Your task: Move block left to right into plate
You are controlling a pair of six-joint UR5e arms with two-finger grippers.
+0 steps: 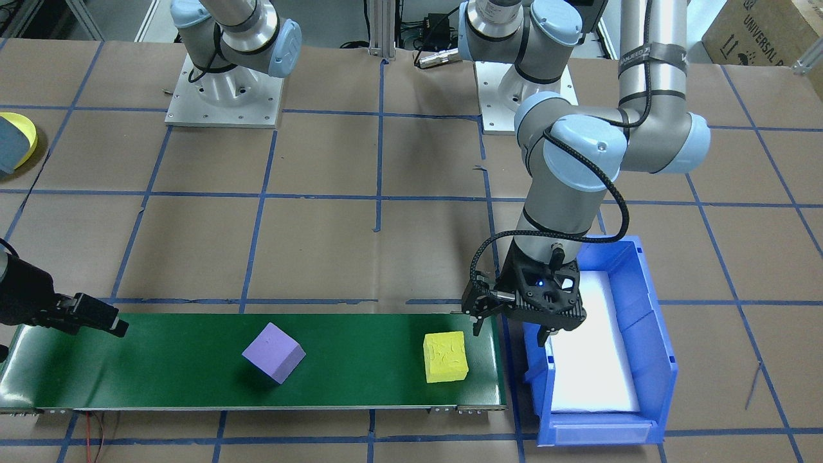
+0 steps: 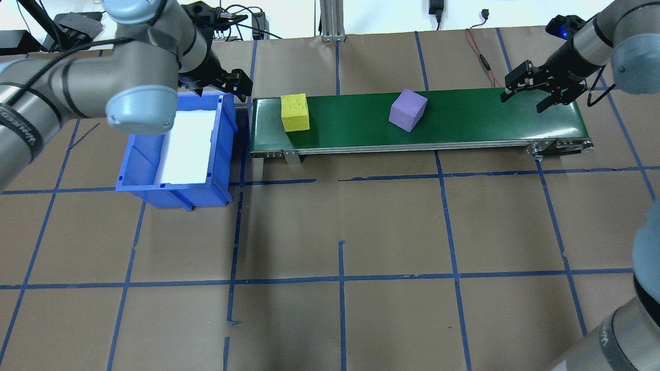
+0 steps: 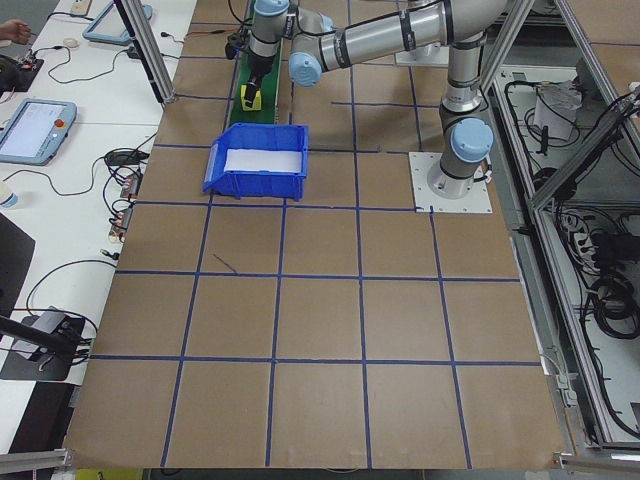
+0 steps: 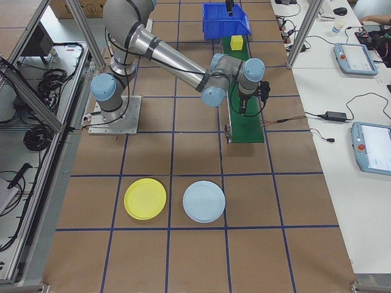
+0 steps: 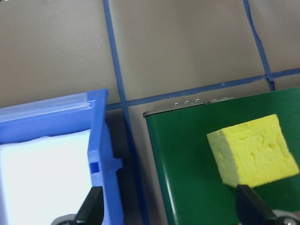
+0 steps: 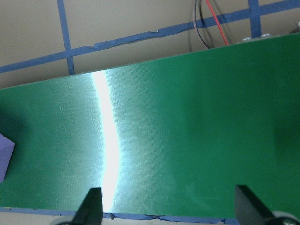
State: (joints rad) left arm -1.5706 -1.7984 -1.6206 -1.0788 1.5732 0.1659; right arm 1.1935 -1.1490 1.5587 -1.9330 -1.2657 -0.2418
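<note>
Brown paper with a blue tape grid covers the tabletop (image 2: 340, 319); the middle of its near half, on the robot's side, bears nothing but the tape lines.

Blue bin (image 2: 178, 149), white-lined, sits on the robot's left, just beside the end of the green belt.

Green belt (image 2: 464, 121), long and narrow, runs left to right across the far part of the tabletop.

Yellow block (image 2: 294, 112), rough-faced foam cube, rests on the belt near its left end, close to the bin.

Purple block (image 2: 408, 110), smooth cube, rests on the belt about midway, turned corner-on to the belt's edges, well apart from the yellow block.

Left end effector (image 1: 508, 321), black, hangs over the gap between the bin and the belt's left end. Fingers spread wide, holding nothing; in the left wrist view one fingertip (image 5: 91, 208) is over the bin wall, the other over the belt beside the yellow block.

Right end effector (image 2: 526, 98), black, hangs over the belt's right end. Fingers spread wide, holding nothing; bare belt lies beneath them in the right wrist view.

Yellow plate (image 4: 145, 198), round and shallow, lies flat at the tabletop's right end, well apart from the belt. No block in it.

Pale blue plate (image 4: 204, 201), same shape, lies just beside the yellow plate without touching.
</note>
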